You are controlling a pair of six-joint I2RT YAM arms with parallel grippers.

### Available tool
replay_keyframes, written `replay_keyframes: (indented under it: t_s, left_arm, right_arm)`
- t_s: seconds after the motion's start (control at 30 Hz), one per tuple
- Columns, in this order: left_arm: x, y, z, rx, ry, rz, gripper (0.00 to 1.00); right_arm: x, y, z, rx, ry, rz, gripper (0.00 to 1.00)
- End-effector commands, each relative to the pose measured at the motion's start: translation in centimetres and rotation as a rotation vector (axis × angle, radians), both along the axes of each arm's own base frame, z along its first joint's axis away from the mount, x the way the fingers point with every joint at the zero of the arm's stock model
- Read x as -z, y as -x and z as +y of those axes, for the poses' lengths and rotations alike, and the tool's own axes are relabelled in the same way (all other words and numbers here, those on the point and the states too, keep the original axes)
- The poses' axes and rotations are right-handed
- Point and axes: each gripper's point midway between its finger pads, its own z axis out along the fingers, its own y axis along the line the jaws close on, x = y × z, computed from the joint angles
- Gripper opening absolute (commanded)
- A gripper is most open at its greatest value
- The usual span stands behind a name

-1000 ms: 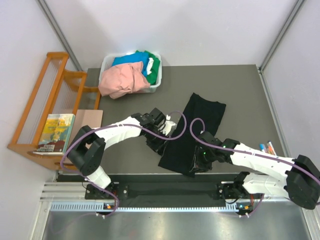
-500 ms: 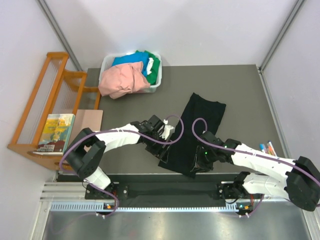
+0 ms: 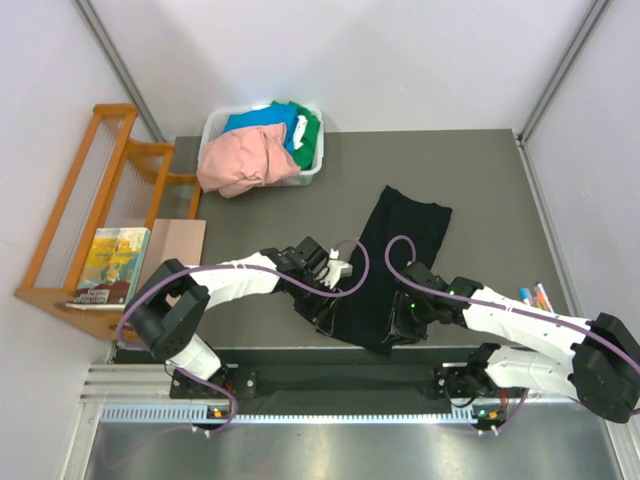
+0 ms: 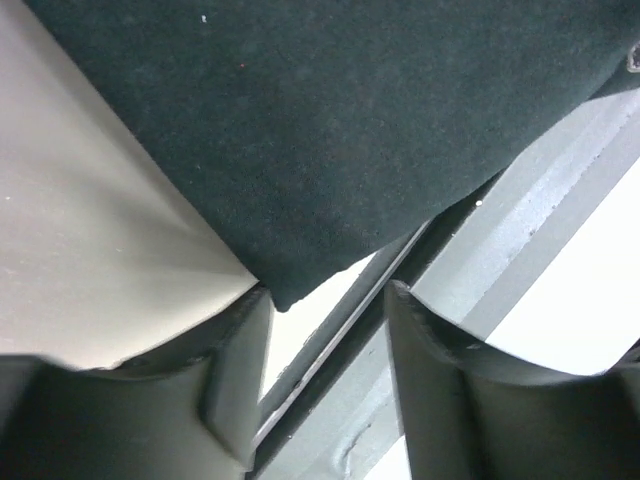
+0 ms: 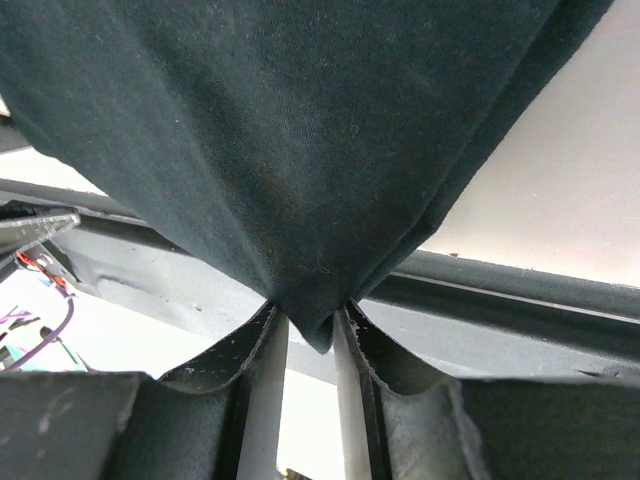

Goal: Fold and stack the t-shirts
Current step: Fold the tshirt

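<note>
A black t-shirt (image 3: 400, 250), folded into a long strip, lies slanting across the dark table (image 3: 480, 190). My left gripper (image 3: 322, 312) is at the shirt's near left corner. In the left wrist view that gripper (image 4: 325, 295) is open, and the corner of the black cloth (image 4: 300, 150) just reaches its left fingertip (image 4: 250, 320), ungripped. My right gripper (image 3: 393, 335) is at the near right corner, and in its wrist view it (image 5: 308, 312) is part open around a tip of the black t-shirt (image 5: 300, 150). Salmon-pink (image 3: 245, 160), blue (image 3: 262, 118) and green (image 3: 308, 128) t-shirts are heaped in the bin.
The white plastic bin (image 3: 312, 168) stands at the table's far left corner. A wooden rack (image 3: 80, 200) with a book (image 3: 110, 265) stands left of the table. Pens (image 3: 535, 296) lie at the right edge. Both grippers work at the table's near edge, above the metal rail (image 3: 330, 380).
My left gripper has slid along the shirt's left edge toward the near corner, and its jaws have opened. The right gripper has stayed part open around its corner.
</note>
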Motion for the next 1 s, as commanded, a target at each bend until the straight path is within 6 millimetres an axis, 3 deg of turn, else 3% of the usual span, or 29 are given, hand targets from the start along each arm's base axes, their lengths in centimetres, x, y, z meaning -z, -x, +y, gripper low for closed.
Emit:
replay_keyframes:
  t_s: [0.0,0.3,0.43,0.63,0.77,0.97]
  left_arm:
    - [-0.8,0.4,-0.4,0.033,0.035,0.002,0.51]
    - [0.1,0.5,-0.4,0.064,-0.02,0.055,0.34]
    - [0.5,0.3,-0.1,0.091,-0.071,0.08,0.0]
    - [-1.3,-0.4,-0.5,0.141,-0.111,0.105,0.0]
    - [-4.0,-1.3,-1.4,0.192,-0.079,0.076,0.0]
    - [-8.3,-0.2,-1.9,0.225,-0.004,0.099,0.0]
  right_arm:
    - [-0.8,-1.0,0.3,0.016,-0.009,-0.033,0.25]
    - [-1.2,-1.3,0.7,0.012,-0.018,-0.035,0.25]
    - [-1.2,-1.3,0.7,0.009,-0.02,-0.037,0.22]
    - [-1.7,-1.1,0.8,-0.012,-0.023,-0.034,0.17]
    - [-1.7,0.2,0.3,-0.037,-0.028,-0.002,0.15]
    - [-2.8,1.9,-0.6,-0.052,-0.047,0.011,0.08]
